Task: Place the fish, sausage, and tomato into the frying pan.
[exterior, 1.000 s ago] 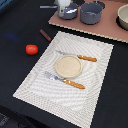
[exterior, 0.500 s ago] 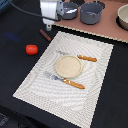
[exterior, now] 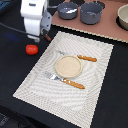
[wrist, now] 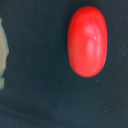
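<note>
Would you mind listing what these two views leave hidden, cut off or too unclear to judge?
- Gripper: exterior view, only a fingertip shows below the white arm body; open or shut cannot be told. Wrist view shows only a fingertip at its left edge.
- Sausage: partly hidden by the gripper in the exterior view. Fish: not identifiable in either view.
- Tomato: wrist view is blurred.
- Bowl: cut by the exterior view's right edge.

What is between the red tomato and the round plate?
In the exterior view, bare dark table, then the striped placemat lie between the tomato and the plate; nothing else sits there.
</note>
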